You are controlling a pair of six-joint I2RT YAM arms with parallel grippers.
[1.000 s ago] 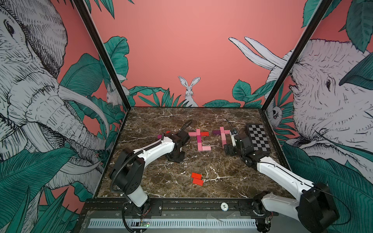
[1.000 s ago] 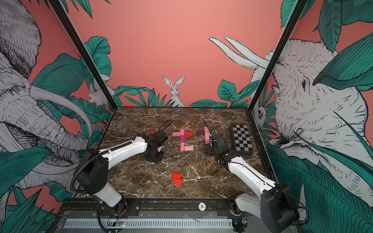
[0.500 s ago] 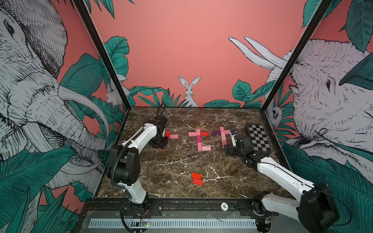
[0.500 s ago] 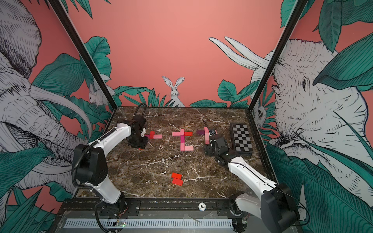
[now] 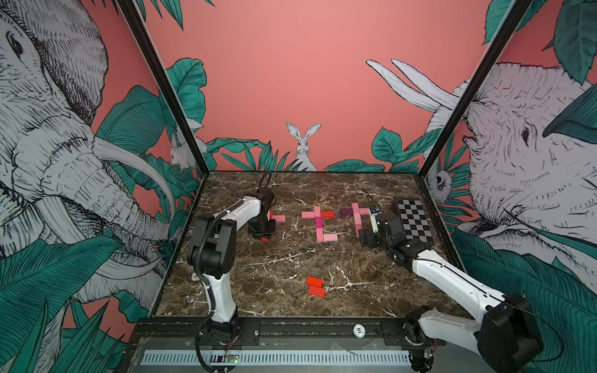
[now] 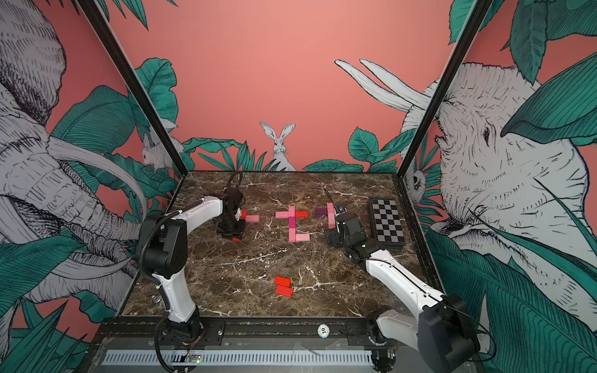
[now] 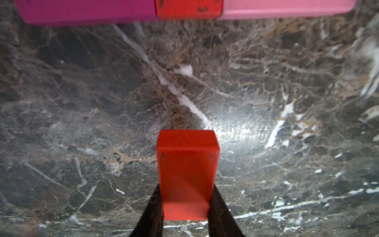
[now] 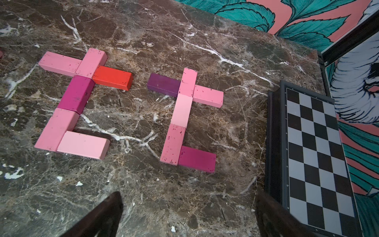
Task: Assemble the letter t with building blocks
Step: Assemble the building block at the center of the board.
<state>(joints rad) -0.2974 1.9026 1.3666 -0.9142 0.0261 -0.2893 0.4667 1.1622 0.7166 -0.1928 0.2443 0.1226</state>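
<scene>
Left wrist view: the left gripper (image 7: 185, 197) pinches a red block (image 7: 187, 164) just short of the crossbar row (image 7: 188, 8); pushed in crooked, it could shunt that row. Well apart, the right gripper (image 8: 187, 194) gapes empty.

Your two arms match: white shells on the long links, matte black housings at every joint. On your left arm (image 5: 240, 211) a black corrugated cable (image 5: 203, 248) runs along the links well behind the left hand (image 5: 262, 233), and a thinner loop (image 5: 263, 177) arches just behind it. Your right arm (image 5: 449, 281) ends in a blocky black right hand (image 5: 371, 239) with dark, tapered fingers (image 8: 98, 217).
</scene>
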